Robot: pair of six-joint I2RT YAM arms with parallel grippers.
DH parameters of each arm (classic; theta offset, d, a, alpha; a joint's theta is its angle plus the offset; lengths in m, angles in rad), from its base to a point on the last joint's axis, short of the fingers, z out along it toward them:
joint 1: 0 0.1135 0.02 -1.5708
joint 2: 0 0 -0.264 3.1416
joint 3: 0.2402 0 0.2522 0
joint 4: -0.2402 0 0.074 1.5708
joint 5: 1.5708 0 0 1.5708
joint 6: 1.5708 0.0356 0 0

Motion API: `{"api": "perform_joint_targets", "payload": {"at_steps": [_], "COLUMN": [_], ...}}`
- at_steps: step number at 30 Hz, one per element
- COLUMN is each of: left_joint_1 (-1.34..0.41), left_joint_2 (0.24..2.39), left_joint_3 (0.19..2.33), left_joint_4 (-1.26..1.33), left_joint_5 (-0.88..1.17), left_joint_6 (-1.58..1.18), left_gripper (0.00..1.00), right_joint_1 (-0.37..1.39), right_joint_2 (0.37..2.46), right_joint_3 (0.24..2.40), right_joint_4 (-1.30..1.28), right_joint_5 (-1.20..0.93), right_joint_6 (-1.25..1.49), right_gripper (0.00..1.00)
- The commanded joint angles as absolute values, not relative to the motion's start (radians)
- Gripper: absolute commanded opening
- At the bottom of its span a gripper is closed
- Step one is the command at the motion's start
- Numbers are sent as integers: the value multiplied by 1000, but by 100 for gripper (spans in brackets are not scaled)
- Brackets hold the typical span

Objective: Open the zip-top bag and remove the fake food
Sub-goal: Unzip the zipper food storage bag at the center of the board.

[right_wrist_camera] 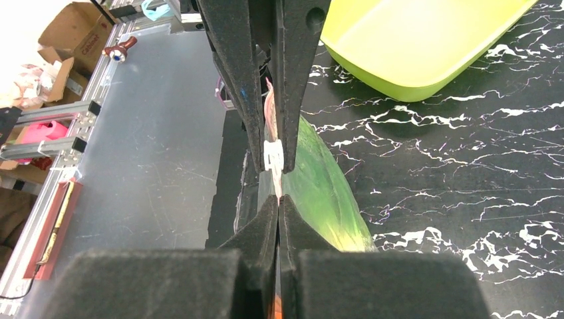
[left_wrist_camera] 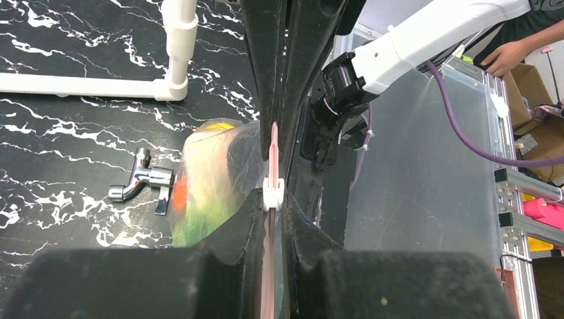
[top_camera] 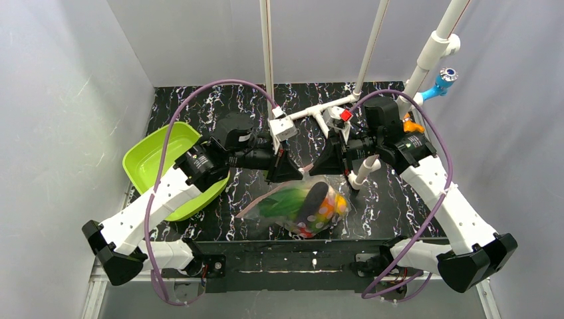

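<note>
Bag (top_camera: 297, 203) sits over the middle of the bench (top_camera: 199, 106), toward its near edge, held up by its pink zip strip (left_wrist_camera: 273, 143) between the two arms. The left claw (top_camera: 284, 171) is clenched on the strip from the left, and the right claw (top_camera: 331, 163) is clenched on it from the right, the two tips close together with the white slider (right_wrist_camera: 273, 154) between them. Food (top_camera: 316, 203) in green, orange and dark purple fills the bag. A green tray (top_camera: 149, 159) lies at the left, and a metal fitting (left_wrist_camera: 143, 183) lies beside the bag.
</note>
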State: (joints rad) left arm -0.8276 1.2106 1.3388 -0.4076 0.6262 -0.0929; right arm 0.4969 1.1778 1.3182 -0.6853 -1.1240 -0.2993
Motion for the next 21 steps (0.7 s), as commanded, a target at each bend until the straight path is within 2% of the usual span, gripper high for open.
{"api": "perform_joint_targets", "payload": {"at_steps": [1, 21], "left_joint_1": [-824, -822], "left_joint_2": [1140, 1039], "left_joint_3": [1307, 1248], "left_joint_4": [-439, -523], "left_joint_5": [614, 511], "left_joint_6": [-80, -29], "left_gripper": [0, 0], "right_joint_1": [476, 464], "right_joint_2": [1145, 1117], "right_joint_3": [1344, 1325], "right_joint_4": [-665, -698], "right_joint_5": [-1109, -1145], "right_joint_6": [-274, -323], "right_gripper": [1, 1]}}
